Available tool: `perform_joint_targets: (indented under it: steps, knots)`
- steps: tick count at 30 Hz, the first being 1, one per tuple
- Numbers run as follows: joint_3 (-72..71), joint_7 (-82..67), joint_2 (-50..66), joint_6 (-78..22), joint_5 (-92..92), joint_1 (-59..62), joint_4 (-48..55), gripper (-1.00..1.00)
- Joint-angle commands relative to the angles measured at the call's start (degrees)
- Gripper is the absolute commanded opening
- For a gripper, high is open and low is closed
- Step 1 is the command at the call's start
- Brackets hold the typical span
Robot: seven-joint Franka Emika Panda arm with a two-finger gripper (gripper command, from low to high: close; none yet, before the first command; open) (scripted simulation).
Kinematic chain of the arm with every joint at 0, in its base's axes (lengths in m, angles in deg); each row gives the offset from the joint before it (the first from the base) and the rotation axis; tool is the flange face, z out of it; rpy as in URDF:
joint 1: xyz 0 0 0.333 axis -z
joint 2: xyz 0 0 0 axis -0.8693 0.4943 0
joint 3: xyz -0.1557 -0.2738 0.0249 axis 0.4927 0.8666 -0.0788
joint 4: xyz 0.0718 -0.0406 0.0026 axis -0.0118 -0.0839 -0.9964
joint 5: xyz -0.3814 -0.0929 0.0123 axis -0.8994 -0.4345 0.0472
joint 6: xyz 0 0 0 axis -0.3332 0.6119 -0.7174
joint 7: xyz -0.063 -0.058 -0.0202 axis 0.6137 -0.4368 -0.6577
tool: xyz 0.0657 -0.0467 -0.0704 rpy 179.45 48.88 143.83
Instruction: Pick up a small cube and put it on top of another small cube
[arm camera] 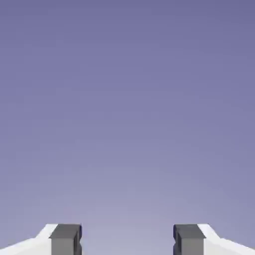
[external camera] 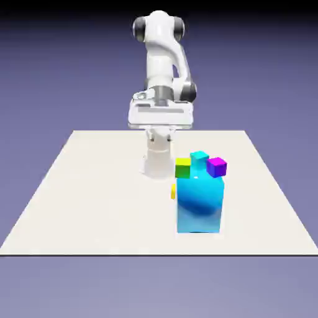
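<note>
Beside the big blue block (external camera: 200, 202), at its exterior-view left, the yellow cube (external camera: 173, 190) is partly hidden. The pincer (arm camera: 127, 241) is held apart and empty; it should be lowered clear of that block. One green cube (external camera: 182, 168), one magenta cube (external camera: 217, 166) and one cyan cube (external camera: 199, 157) are counted.

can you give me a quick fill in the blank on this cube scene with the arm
1. The big glossy block is coloured ____.
2. The tiny cube peeking out at the block's left side in the exterior view is ____.
3. In the hand view the gripper has its jaws apart with ____ between them.
4. The green cube and the ____ cube sit on the block's top.

Missing words: blue; yellow; nothing; magenta
</note>
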Motion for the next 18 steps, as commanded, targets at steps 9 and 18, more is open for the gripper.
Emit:
perform_joint_targets:
  steps: [9,18]
  knots:
    - [-2.44,-18.77,18.00,-22.37,-10.04,2.04,14.18,0.00]
    - [-2.04,-34.24,35.58,-43.64,-14.28,3.69,24.87,0.00]
